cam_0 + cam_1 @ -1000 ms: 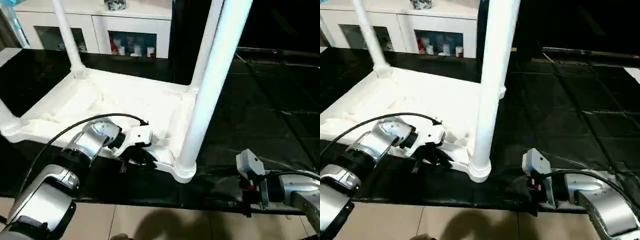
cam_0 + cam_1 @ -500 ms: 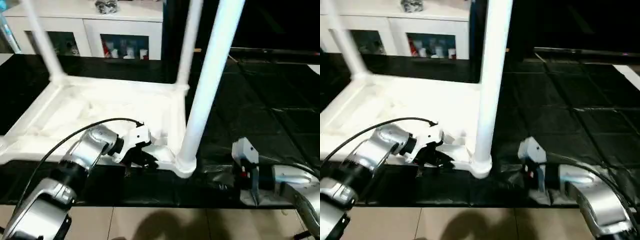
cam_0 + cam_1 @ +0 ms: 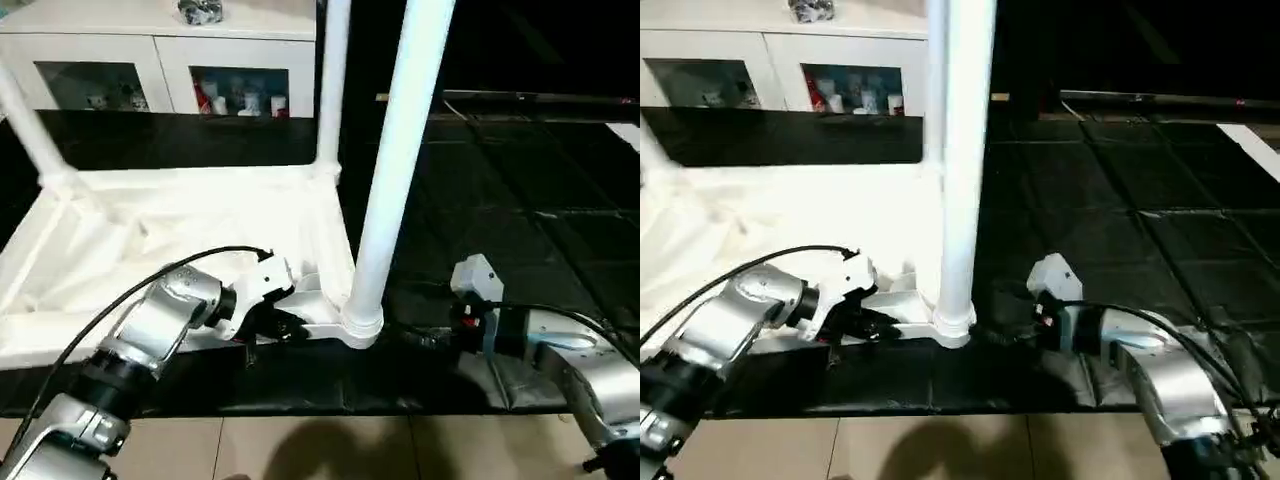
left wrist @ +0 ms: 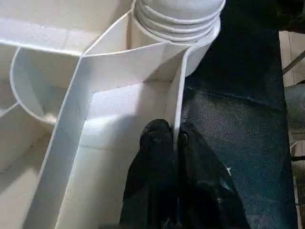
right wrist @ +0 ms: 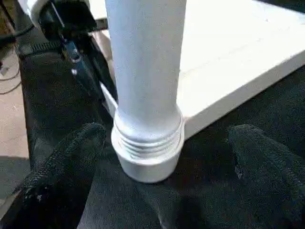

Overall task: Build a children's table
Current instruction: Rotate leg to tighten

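Two grippers: my right gripper, spread wide, has the upright leg at 12 o'clock between fingers; left gripper pinches tabletop rim.

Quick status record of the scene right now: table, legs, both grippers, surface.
table: white plastic table top upside down, ribbed underside up
legs: white tapered tubular legs upright in corner sockets; nearest leg
left gripper: shut on the top's rim wall beside the nearest socket
right gripper: open, fingers either side of the nearest leg's base
surface: black mat
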You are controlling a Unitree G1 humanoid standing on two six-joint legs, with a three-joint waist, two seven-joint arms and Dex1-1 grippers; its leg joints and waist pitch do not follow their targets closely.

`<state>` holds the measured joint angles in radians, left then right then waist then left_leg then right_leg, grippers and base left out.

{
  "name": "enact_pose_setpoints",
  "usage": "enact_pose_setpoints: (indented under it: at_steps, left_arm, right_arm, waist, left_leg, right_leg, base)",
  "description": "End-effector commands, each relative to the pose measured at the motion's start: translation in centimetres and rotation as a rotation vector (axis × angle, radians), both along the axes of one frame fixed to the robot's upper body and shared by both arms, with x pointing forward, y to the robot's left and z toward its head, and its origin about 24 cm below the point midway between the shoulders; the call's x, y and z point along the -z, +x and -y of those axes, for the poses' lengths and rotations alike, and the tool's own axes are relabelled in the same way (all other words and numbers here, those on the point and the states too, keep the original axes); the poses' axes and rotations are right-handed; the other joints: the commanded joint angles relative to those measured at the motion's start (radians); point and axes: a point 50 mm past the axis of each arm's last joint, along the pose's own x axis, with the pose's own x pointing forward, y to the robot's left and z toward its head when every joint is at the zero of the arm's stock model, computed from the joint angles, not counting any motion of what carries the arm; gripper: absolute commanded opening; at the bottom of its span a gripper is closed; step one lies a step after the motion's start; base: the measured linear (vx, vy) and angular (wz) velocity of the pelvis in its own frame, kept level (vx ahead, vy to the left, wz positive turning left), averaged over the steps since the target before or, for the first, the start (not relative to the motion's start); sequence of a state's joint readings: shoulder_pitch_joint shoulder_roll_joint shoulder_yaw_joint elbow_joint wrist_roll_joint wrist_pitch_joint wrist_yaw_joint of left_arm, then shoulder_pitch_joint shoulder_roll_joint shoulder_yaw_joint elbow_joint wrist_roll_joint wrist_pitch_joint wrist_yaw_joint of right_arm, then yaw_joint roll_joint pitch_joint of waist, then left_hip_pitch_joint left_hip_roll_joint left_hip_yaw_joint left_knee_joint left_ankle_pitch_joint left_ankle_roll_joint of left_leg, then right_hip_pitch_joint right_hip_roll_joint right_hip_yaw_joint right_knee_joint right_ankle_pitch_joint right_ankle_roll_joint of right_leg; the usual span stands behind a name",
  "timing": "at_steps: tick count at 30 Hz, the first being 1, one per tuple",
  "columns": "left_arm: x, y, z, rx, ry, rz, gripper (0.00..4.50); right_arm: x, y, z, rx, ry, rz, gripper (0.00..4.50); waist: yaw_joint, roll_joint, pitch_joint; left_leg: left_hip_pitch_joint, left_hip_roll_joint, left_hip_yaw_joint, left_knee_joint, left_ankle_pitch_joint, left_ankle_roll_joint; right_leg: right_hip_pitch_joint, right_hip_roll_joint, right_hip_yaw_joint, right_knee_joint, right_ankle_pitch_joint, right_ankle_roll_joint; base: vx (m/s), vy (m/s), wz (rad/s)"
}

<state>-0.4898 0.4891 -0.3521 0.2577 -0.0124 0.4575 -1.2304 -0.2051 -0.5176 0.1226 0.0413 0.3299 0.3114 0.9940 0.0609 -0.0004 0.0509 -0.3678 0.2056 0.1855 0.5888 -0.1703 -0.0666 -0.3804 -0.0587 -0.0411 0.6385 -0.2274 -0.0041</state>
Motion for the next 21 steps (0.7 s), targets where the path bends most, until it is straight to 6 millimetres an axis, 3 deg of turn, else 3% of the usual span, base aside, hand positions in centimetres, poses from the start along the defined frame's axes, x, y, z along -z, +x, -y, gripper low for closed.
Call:
enact_pose_setpoints:
  at_steps: [1,4,6,8,9,12,13,15,16,17,21]
  left_arm:
    - [1.1,-0.6,-1.6,-0.034,0.048,-0.042,0.05]
    - [0.5,-1.2,-1.3,0.102,0.011,-0.004,0.05]
    - [0.3,-1.3,-1.1,0.177,0.019,0.027,0.05]
    - [0.0,-1.3,-0.8,0.227,0.02,0.052,0.05]
    - [0.0,-1.3,-0.7,0.239,0.018,0.055,0.05]
    - [-0.2,-1.2,-0.5,0.301,0.022,0.059,0.01]
    - [-0.3,-1.1,-0.4,0.317,0.023,0.059,0.01]
    - [-0.3,-1.1,-0.4,0.343,0.025,0.059,0.0]
    - [-0.3,-1.1,-0.3,0.36,0.026,0.058,0.0]
    - [-0.3,-1.1,-0.3,0.374,0.026,0.055,0.0]
    - [-0.3,-1.0,0.3,0.42,0.011,0.056,0.0]
  right_arm:
    - [-0.4,0.3,-0.2,-0.023,0.011,0.016,4.5]
    - [-0.4,0.5,-0.7,-0.053,0.035,0.019,4.5]
    - [-0.4,0.9,-1.0,-0.076,0.057,0.011,4.5]
    - [-0.4,1.0,-1.3,-0.124,0.065,-0.003,4.5]
    - [-0.3,1.1,-1.4,-0.148,0.065,-0.009,4.5]
    - [-0.4,1.4,-2.0,-0.266,0.067,-0.042,4.32]
    - [-0.5,1.4,-2.2,-0.287,0.072,-0.049,4.32]
    - [-0.6,1.5,-2.5,-0.329,0.075,-0.058,4.05]
    - [-0.7,1.5,-2.7,-0.359,0.073,-0.063,3.98]
    - [-0.7,1.5,-2.9,-0.383,0.068,-0.071,3.93]
    - [-0.3,2.1,-3.8,-0.431,0.043,-0.083,3.74]
  waist:
    - [0.014,-0.007,-0.052]
    - [0.015,-0.007,-0.057]
    - [0.016,-0.009,-0.058]
    - [0.017,-0.005,-0.059]
    - [0.024,-0.006,-0.059]
    - [0.033,-0.011,-0.059]
    - [0.036,-0.018,-0.059]
    - [0.044,-0.013,-0.06]
    - [0.049,-0.024,-0.06]
    - [0.054,-0.02,-0.061]
    - [0.057,-0.028,-0.06]
  left_leg:
    - [0.006,0.023,-0.016,-0.066,-0.211,0.025]
    - [0.002,0.022,-0.017,-0.065,-0.193,0.032]
    - [0.006,0.024,-0.016,-0.063,-0.184,0.039]
    - [0.008,0.026,-0.014,-0.063,-0.181,0.04]
    - [0.008,0.027,-0.012,-0.063,-0.173,0.042]
    - [0.009,0.027,-0.01,-0.062,-0.169,0.044]
    - [0.009,0.027,-0.009,-0.062,-0.164,0.044]
    - [0.011,0.03,-0.009,-0.061,-0.152,0.043]
    - [0.01,0.03,-0.008,-0.061,-0.147,0.047]
    - [0.013,0.031,-0.007,-0.061,-0.143,0.044]
    - [0.013,0.032,-0.008,-0.063,-0.164,0.028]
  right_leg:
    - [0.036,-0.074,0.041,-0.095,-0.202,-0.201]
    - [0.039,-0.074,0.041,-0.092,-0.162,-0.204]
    - [0.037,-0.074,0.04,-0.089,-0.127,-0.214]
    - [0.035,-0.072,0.04,-0.085,-0.106,-0.224]
    - [0.036,-0.073,0.04,-0.082,-0.088,-0.232]
    - [0.036,-0.073,0.04,-0.081,-0.089,-0.238]
    - [0.036,-0.073,0.04,-0.08,-0.088,-0.236]
    - [0.035,-0.076,0.041,-0.077,-0.071,-0.235]
    - [0.036,-0.075,0.04,-0.076,-0.071,-0.233]
    - [0.033,-0.076,0.04,-0.074,-0.071,-0.231]
    - [0.031,-0.08,0.039,-0.075,-0.102,-0.23]
  base:
    - [0.0,0.0,0.0]
    - [0.0,0.0,0.0]
    - [0.0,0.0,0.0]
    - [0.0,0.0,0.0]
    - [0.0,0.0,0.0]
    - [0.0,0.0,0.0]
    - [0.0,0.0,0.0]
    - [0.0,0.0,0.0]
    - [0.0,0.0,0.0]
    - [0.0,0.0,0.0]
    - [0.0,0.0,0.0]
